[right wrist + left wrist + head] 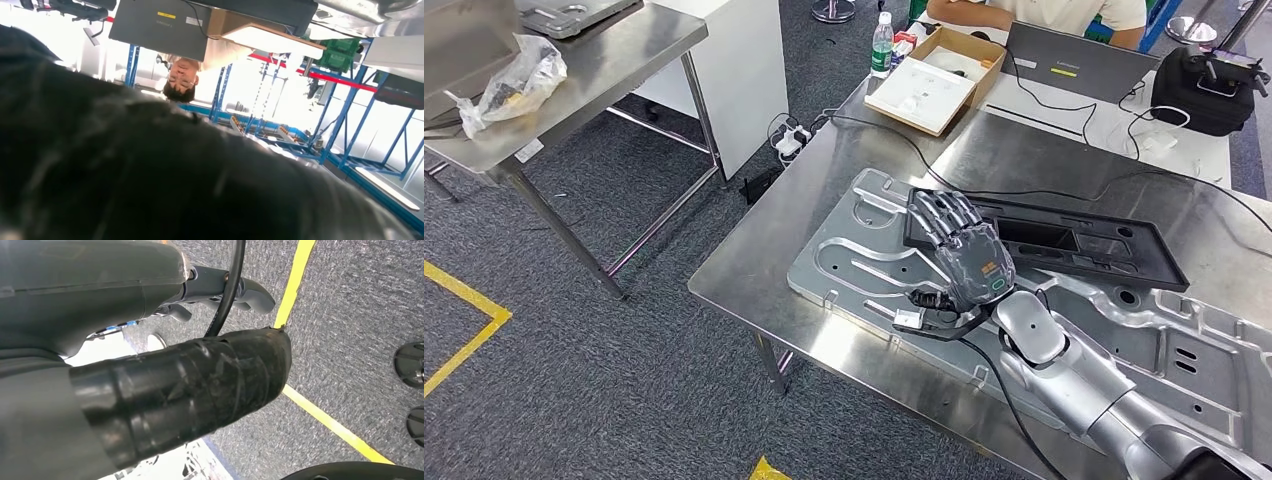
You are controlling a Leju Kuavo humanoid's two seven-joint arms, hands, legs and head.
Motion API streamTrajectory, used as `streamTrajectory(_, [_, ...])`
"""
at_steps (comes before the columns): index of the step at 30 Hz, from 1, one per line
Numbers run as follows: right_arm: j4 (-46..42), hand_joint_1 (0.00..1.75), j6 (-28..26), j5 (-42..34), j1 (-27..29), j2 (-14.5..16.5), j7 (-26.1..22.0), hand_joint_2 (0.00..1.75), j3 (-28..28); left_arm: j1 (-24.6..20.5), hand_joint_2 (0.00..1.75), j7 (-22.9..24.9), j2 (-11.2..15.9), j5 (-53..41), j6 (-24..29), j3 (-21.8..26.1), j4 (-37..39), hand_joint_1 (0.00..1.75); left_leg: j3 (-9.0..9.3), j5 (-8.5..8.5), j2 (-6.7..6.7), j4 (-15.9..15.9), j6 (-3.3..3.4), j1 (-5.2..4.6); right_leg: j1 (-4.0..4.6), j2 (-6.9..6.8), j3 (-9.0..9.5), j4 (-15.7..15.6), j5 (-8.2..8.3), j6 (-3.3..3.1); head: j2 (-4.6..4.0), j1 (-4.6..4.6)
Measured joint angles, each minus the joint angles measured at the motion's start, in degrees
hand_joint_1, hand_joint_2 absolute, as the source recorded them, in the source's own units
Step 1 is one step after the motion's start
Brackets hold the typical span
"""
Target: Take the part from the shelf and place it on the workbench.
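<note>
Black plastic part (1064,240), a flat rectangular tray-like frame, lies on the steel workbench (764,270) atop a large stamped metal panel (864,255), with the robot's right hand (964,255) resting palm-down on its near end, fingers laid flat over the edge; whether it grips the part cannot be told. Beyond the hand, black cables (894,135) trail across the bench toward an open cardboard box (939,75) holding a white tray, a drink bottle (882,45) just beside it. Farther still, a laptop (1074,60) and a black case (1209,90) sit before a seated person (1034,12). Off to the hand's left, across grey carpet (624,380) marked with yellow tape (469,320), a second steel table (574,90) carries a crumpled plastic bag (514,85). The left hand (220,290) hangs over the carpet, fingers loosely curled, holding nothing.
</note>
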Motion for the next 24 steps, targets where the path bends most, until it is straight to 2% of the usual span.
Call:
streamTrajectory(4, [-1.5,0.00,0.3,0.5,0.0,0.3,-0.9,0.00,1.0,0.0,0.00,0.3,-0.1,0.0,0.0,0.0,0.0,0.00,-0.01,0.00,0.00,0.0,0.00,0.00,0.01,0.01,0.01,0.0,0.00,0.00,0.00,0.00])
streamTrajectory(11, [-6.5,0.00,2.3,1.6,-0.1,1.2,-0.3,0.00,6.4,0.0,0.00,0.6,-0.3,-0.1,0.0,0.1,0.0,0.00,0.01,0.00,0.00,0.0,0.00,0.02,0.02,0.01,0.00,0.0,-0.01,-0.01,0.00,0.00])
streamTrajectory(18, [-9.6,0.00,1.9,-0.4,-0.1,1.4,-1.9,0.00,9.5,0.0,0.00,0.6,-0.3,-0.2,0.3,0.1,0.0,0.00,0.00,-0.02,0.02,0.0,0.02,0.00,-0.01,0.02,0.02,0.0,0.01,0.01,0.00,0.00])
streamTrajectory(22, [-12.9,0.00,1.6,-0.9,0.0,1.5,-1.9,0.00,11.9,0.0,0.00,0.7,-0.3,-0.4,0.7,0.2,0.0,0.00,0.05,0.12,-0.01,0.1,0.53,-0.24,-0.14,0.03,0.14,-0.2,0.28,0.41,0.00,-0.01])
streamTrajectory(24, [-14.5,0.00,1.4,-1.1,0.1,1.4,-1.9,0.00,12.8,0.0,0.00,0.9,-0.5,-0.5,0.8,0.2,0.0,0.00,0.39,0.86,0.17,-0.9,0.81,0.23,-0.09,0.07,0.12,0.1,-0.34,0.78,0.00,0.01])
